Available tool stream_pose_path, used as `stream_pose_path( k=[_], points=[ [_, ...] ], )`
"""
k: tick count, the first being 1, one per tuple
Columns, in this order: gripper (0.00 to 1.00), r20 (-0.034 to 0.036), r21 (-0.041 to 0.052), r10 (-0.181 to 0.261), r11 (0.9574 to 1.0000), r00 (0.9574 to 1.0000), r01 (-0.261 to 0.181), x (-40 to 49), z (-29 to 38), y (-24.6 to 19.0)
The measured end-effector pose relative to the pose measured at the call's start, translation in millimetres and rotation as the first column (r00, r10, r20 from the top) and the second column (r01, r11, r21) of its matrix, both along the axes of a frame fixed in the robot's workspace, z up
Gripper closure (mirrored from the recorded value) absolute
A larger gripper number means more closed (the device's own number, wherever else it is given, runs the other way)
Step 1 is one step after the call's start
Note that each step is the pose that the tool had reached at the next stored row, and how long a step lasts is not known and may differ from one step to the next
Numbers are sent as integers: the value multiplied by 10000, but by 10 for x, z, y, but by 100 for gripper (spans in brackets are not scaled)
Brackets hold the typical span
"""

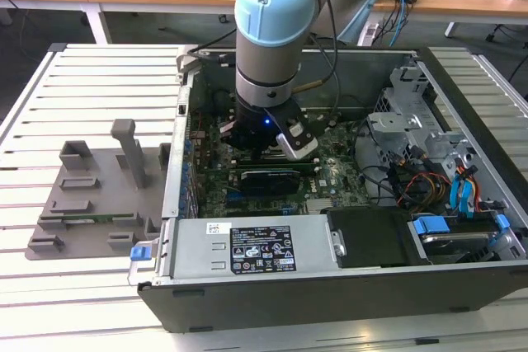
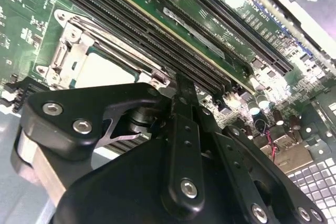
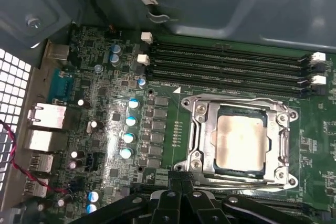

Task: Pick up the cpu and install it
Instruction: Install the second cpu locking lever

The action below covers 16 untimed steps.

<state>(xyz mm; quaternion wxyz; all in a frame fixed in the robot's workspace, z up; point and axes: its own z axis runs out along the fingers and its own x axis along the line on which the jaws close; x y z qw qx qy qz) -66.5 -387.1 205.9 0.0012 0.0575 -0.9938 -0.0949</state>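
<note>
Gripper [image 1: 266, 139] hangs low inside the open computer case [image 1: 462, 286], over the motherboard [image 1: 330, 175]. Both wrist views show its black linkages [image 3: 178, 203] drawn in toward each other with nothing between them, so fingers look together and empty.

The cpu [image 3: 241, 139] already lies flat in its socket, pale metal top showing through the window of the silver socket frame [image 3: 202, 135]. In the second wrist view the cpu [image 2: 105, 69] sits just beyond the gripper's links, apart from them.

Judgement: pick and placement look done; chip seated and frame lying over it. Whether the retention lever is locked, cannot tell.

Around: rows of black memory slots [image 3: 226, 66] run just beside the socket, blue-topped capacitors [image 3: 130, 121] on its other side, rear ports [image 3: 42, 124] at the board edge. In the exterior view a grey fixture plate [image 1: 91, 195] with upright posts stands outside the case to that view's left, and a black card [image 1: 268, 180] sits near the gripper. Slots and frame crowd the socket closely.
</note>
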Motion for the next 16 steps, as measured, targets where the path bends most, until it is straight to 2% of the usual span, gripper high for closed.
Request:
stream_pose_path(
  k=[8,11,13,14,16],
  points=[
    [89,1,69,71,10000,10000,-72,-3,-68,75],
    [89,9,55,73,10000,10000,-73,-4,-45,77],
    [89,5,3,73,10000,10000,-73,-2,7,77],
    [89,5,-76,72,9999,10000,-72,7,40,82],
    [89,3,-227,73,9997,10000,-73,29,63,86]
  ],
)
